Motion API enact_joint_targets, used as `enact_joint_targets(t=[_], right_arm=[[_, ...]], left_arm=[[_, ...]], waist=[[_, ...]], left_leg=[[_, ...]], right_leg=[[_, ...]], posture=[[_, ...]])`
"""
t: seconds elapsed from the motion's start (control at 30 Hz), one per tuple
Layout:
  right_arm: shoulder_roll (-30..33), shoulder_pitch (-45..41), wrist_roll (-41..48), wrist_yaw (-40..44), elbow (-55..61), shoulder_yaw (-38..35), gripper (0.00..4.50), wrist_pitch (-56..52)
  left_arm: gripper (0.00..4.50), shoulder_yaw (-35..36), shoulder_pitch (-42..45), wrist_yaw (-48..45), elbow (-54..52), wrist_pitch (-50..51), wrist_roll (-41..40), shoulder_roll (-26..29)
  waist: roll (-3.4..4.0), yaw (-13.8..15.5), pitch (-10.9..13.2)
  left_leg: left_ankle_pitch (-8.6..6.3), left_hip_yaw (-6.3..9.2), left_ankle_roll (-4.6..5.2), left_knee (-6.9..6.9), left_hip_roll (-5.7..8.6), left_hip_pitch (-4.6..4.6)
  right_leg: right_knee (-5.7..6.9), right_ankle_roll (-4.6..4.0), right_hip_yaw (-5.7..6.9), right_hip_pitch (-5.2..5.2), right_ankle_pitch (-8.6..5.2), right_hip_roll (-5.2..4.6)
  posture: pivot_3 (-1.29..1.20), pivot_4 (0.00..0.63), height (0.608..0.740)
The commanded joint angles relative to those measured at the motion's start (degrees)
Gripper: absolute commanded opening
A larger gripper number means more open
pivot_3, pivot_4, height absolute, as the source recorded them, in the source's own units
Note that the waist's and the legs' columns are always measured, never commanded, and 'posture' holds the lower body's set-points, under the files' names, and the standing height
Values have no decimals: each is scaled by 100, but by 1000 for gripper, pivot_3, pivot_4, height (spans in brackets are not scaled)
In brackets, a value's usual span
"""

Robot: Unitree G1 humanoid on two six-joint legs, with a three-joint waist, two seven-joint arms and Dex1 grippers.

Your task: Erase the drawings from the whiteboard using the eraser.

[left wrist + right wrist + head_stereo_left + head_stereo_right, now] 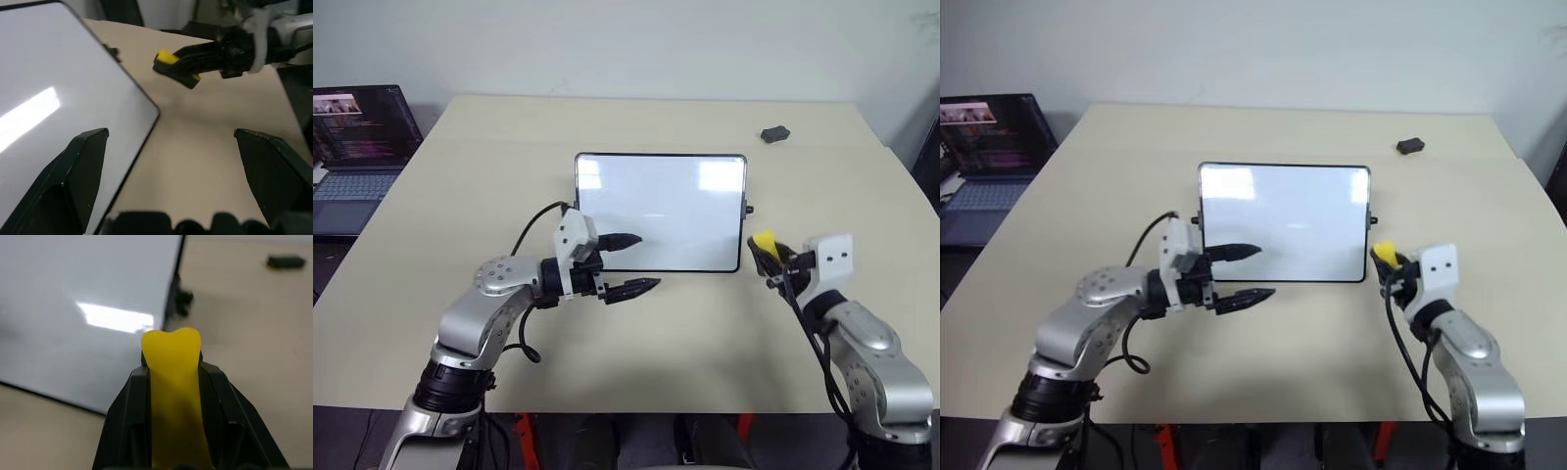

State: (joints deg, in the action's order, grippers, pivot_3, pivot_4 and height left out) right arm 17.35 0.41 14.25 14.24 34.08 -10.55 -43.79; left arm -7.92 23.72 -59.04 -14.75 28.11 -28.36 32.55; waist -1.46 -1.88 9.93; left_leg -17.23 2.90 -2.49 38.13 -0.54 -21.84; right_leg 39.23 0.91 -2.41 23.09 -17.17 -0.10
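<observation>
At centre of the table (705, 323) I log the whiteboard (661, 211); my left gripper (634, 264) spread open over its near-left corner, my right gripper (766, 257) clamping the eraser (763, 241) just beside its near-right corner.

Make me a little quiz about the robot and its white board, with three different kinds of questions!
1. True or false: the right gripper is holding the yellow eraser.
2. Where is the eraser? A) on the whiteboard B) off its right edge C) by the laptop
3. Fill in: the left gripper's fingers are ____.

Key: 1 true. 2 B. 3 open.
</observation>
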Motion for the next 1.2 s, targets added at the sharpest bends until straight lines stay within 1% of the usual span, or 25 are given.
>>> enact_joint_targets(t=[0.03, 0.23, 0.4, 0.7, 0.73, 0.77, 0.8, 0.93, 0.97, 1.0, 1.03, 1.1, 1.17, 1.2], right_arm=[[-67, 15, -139, -420, 332, -101, 982, -304], [-126, -21, -279, -833, 289, -161, 982, -682], [-63, -121, -182, -801, 237, -156, 982, -848], [-30, -390, -163, -752, -123, -69, 982, -986], [-24, -408, -171, -746, -188, -69, 1722, -979], [-18, -418, -180, -743, -237, -76, 1895, -969], [-8, -424, -185, -729, -282, -76, 2208, -958], [-24, -440, -179, -710, -378, -102, 3610, -880], [-41, -452, -173, -710, -391, -113, 4033, -856], [-59, -471, -169, -709, -402, -127, 4341, -799], [-72, -477, -171, -706, -386, -137, 4459, -715], [-64, -506, -209, -736, -316, -169, 4459, -572], [-129, -517, -16, -651, -148, -318, 4459, -478], [-151, -477, 56, -619, -31, -396, 4459, -417]], left_arm=[[4500, -321, 256, -439, 51, -144, 131, 95], [4500, -846, 631, -988, 461, -506, 594, 125], [4500, -1121, 854, -1099, 708, -931, 1008, 14], [4500, -1120, 813, -1016, 665, -924, 1078, -143], [4500, -1105, 801, -995, 665, -924, 1088, -141], [4500, -1092, 788, -978, 656, -917, 1091, -136], [4500, -1078, 768, -965, 643, -907, 1089, -127], [4500, -1033, 688, -908, 576, -867, 1074, -97], [4500, -1015, 665, -884, 560, -858, 1065, -89], [4500, -984, 644, -845, 552, -848, 1052, -83], [4500, -942, 613, -799, 532, -839, 1041, -71], [4500, -774, 547, -601, 538, -855, 1039, -86], [4500, -465, 429, -269, 520, -800, 972, -125], [4500, -163, 282, 48, 444, -684, 854, -188]], waist=[[1, -8, 0], [3, 8, -1], [3, 12, -1], [3, 8, -2], [3, 9, -2], [3, 8, -2], [3, 8, -2], [4, 8, -2], [4, 9, -2], [4, 8, -2], [4, 7, -2], [4, 6, -2], [4, 6, -2], [4, 7, -2]], left_leg=[[0, -2, 0, 0, 0, 4], [1, 0, 0, 0, -2, 4], [1, -1, 1, 2, 0, -1], [1, 1, 2, 3, -1, -2], [1, 1, 2, 3, -1, -2], [1, 1, 2, 3, 0, -3], [1, 1, 2, 4, -1, -3], [1, 1, 2, 3, -1, -2], [1, 1, 2, 4, -1, -2], [1, 1, 2, 4, -1, -2], [1, 1, 2, 4, -1, -2], [1, 1, 2, 6, -1, -2], [1, 1, 2, 8, -2, -1], [1, 2, 2, 9, -2, -2]], right_leg=[[3, 0, -2, 0, 0, 2], [7, -1, -2, 2, -1, 12], [1, 0, -3, 2, -1, 10], [2, -1, -2, 2, -1, 11], [2, -1, -2, 2, -1, 11], [2, -1, -2, 2, -1, 11], [2, -1, -2, 2, -1, 11], [4, -1, -2, 2, -1, 11], [4, -1, -2, 2, -1, 11], [5, -1, -2, 2, -1, 11], [6, -1, -3, 2, -1, 11], [9, -1, -3, 3, -1, 11], [11, -1, -3, 3, -1, 11], [14, -1, -3, 3, -1, 10]], posture=[[0, 150, 740], [0, 150, 740], [0, 150, 740], [0, 150, 740], [0, 150, 740], [0, 150, 740], [0, 150, 740], [0, 150, 740], [0, 150, 740], [0, 150, 740], [0, 150, 740], [0, 150, 740], [0, 150, 740], [0, 150, 740]])
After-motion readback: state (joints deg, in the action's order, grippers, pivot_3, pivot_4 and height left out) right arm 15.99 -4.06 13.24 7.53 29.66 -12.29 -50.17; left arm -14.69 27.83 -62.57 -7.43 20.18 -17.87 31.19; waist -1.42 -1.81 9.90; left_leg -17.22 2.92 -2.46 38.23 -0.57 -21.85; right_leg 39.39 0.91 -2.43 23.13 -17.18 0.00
